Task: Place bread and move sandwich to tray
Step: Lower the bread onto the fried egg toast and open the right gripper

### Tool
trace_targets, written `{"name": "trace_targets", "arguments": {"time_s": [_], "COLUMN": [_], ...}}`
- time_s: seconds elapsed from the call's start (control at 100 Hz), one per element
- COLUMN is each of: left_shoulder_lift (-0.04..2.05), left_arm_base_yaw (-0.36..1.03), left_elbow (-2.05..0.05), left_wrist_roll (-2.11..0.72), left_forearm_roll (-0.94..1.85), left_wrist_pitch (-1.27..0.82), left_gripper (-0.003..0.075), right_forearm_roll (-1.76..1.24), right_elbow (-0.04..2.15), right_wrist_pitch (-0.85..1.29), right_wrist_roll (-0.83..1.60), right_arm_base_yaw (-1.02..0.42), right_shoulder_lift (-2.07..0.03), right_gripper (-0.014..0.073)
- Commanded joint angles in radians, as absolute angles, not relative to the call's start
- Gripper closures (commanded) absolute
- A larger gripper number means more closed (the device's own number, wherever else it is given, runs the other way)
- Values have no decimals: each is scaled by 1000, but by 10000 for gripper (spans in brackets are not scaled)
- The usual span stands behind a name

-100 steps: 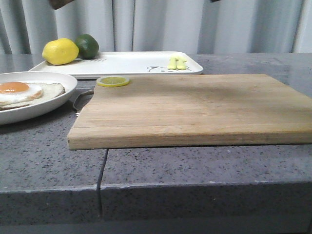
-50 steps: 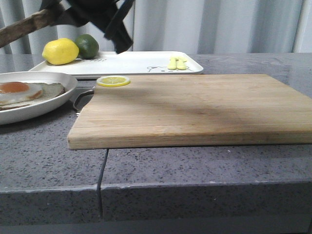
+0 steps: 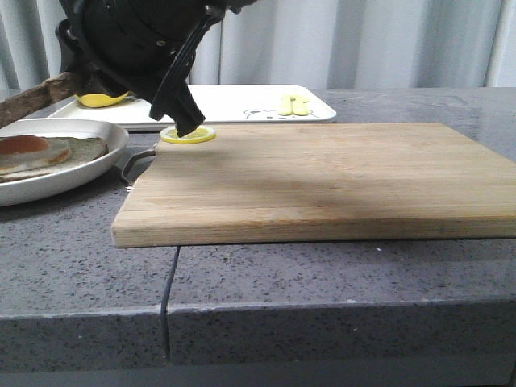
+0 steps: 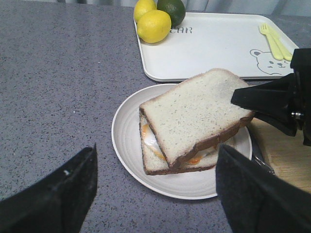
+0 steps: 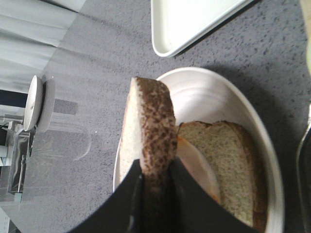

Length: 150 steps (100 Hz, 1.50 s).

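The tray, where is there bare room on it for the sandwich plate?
The tray is bare across its middle, between the lemons and lime at one end and the yellow fork over the bear drawing at the other. Both ends are crowded.

- The round white plate [image 4: 127, 145] sits on the grey speckled stone surface [image 4: 53, 87], left of the tan wooden cutting board [image 3: 322, 181].
- The flat white rectangular tray [image 4: 218, 48] lies behind the plate.
- Two yellow lemons [image 4: 153, 26] rest in the tray's far-left corner.
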<state>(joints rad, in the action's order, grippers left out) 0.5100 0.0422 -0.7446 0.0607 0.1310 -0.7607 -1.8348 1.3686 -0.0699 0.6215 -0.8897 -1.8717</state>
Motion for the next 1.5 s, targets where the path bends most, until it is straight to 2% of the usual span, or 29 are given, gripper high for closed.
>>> {"name": "trace_targets", "arguments": {"time_s": [0.0,0.27,0.34,0.59,0.72,0.81,1.49], "left_shoulder_lift": [522,522,522,522,522,522,522], "left_arm_base_yaw": [40,40,40,40,40,40,40], "left_elbow": [-780,-780,-780,-780,-780,-780,-780], "left_wrist_roll": [70,70,70,70,70,70,70], "left_forearm_roll": [143,143,143,143,143,143,143], "left_wrist_pitch": [-692,-692,-692,-692,-692,-692,-692], "left_gripper": [238,237,237,238,237,237,238], "right_forearm_roll": [-1880,-1880,-1880,-1880,-1880,-1880,-1801], "right_elbow": [1407,1398,1396,1396,1396,1396,1396], "right_wrist_pitch": [-59,-53,-53,-58,-66,-73,-164], "right_wrist_roll": [630,693,709,765,811,833,834], "right_arm_base_yaw": [-891,-891,-891,-891,-891,-891,-891], "right_shoulder_lift": [-1818,-1824,-1824,-1824,-1824,-1824,-1818], "right_gripper": [652,648,620,343,232,187,176]}}
